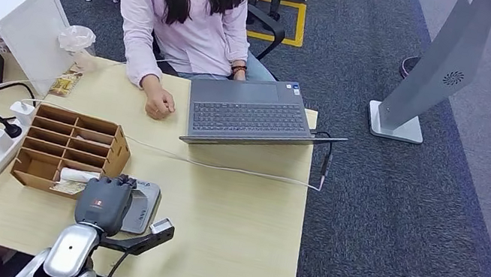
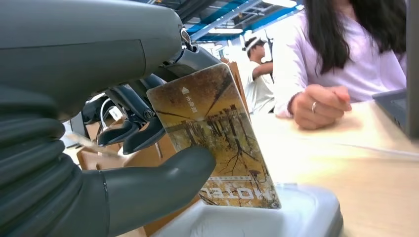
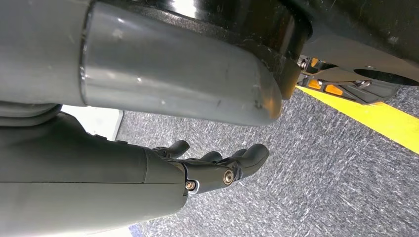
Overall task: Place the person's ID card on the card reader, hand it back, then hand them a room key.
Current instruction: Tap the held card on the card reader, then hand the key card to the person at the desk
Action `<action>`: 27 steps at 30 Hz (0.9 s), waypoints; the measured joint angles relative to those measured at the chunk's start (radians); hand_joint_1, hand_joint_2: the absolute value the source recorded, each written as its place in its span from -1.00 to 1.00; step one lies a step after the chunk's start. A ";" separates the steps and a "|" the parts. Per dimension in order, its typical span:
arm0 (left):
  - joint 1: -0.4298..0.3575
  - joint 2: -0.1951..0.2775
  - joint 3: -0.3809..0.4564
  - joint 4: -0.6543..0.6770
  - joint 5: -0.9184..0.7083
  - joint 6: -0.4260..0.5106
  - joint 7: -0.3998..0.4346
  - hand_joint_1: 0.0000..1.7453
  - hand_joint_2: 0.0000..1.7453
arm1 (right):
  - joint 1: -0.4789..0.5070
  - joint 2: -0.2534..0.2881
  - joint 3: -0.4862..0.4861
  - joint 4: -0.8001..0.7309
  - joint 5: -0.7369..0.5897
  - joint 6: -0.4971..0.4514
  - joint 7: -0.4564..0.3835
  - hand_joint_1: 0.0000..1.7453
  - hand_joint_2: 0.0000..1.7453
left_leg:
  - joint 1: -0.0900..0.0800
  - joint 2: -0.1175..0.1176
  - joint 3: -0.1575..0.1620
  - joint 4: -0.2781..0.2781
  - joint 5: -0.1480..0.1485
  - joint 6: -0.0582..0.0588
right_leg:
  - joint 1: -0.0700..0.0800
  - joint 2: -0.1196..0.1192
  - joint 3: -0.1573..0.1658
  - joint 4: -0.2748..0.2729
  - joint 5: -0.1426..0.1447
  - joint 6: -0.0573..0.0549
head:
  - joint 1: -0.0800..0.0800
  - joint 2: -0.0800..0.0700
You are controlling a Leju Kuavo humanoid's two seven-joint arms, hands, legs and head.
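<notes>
the left hand pinches a card upright, its lower edge just over the reader, likely to lift it clear, while the right hand hangs empty, fingers loosely apart.

Silver forearm tube runs into a dark grey left hand with ribbed wrist cover. Right hand shows black fingers, small bright screws.

a brown-and-gold printed hotel card stands tilted, its lower edge touching the grey card reader on the desk.
</notes>
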 joint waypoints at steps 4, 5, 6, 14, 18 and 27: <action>-0.012 0.001 0.041 -0.074 0.000 0.109 -0.021 1.00 1.00 | -0.001 0.000 0.015 0.000 0.011 0.001 -0.001 -1.00 -1.00 | 0.000 0.000 -0.001 0.000 0.000 0.000 | 0.000 0.000 -0.001 0.000 0.000 0.000 | 0.000 0.000; -0.022 0.003 0.054 -0.093 0.000 0.162 -0.029 1.00 1.00 | -0.001 0.000 0.021 0.000 0.017 0.003 -0.002 -1.00 -1.00 | 0.000 0.000 -0.001 0.000 0.000 0.000 | 0.000 -0.001 -0.001 0.000 0.000 0.000 | 0.000 0.000; -0.037 0.007 0.069 -0.110 0.000 0.208 -0.042 1.00 1.00 | -0.002 0.000 0.027 0.000 0.025 0.006 -0.003 -1.00 -1.00 | 0.000 -0.001 -0.002 0.000 0.000 0.000 | 0.000 -0.001 -0.001 0.000 0.000 0.000 | 0.000 0.000; -0.230 0.070 0.216 -0.111 -0.001 0.320 -0.138 1.00 1.00 | -0.008 -0.001 0.072 0.000 0.042 0.021 -0.011 -1.00 -1.00 | 0.000 -0.002 -0.002 0.000 0.002 0.000 | 0.000 -0.001 -0.002 0.001 0.000 0.000 | 0.000 0.000; -0.320 0.107 0.249 -0.067 -0.001 0.299 -0.140 1.00 1.00 | -0.010 -0.001 0.090 0.000 0.039 0.029 -0.007 -1.00 -1.00 | 0.000 -0.001 -0.002 0.000 0.002 0.000 | 0.000 -0.001 -0.002 0.001 0.001 0.000 | 0.000 0.000; -0.480 0.182 0.249 0.085 -0.001 0.235 -0.138 1.00 1.00 | -0.014 -0.003 0.116 0.000 0.035 0.034 -0.008 -1.00 -1.00 | 0.000 -0.001 -0.003 0.000 0.002 0.000 | 0.000 -0.001 -0.003 0.001 0.001 0.000 | 0.000 0.000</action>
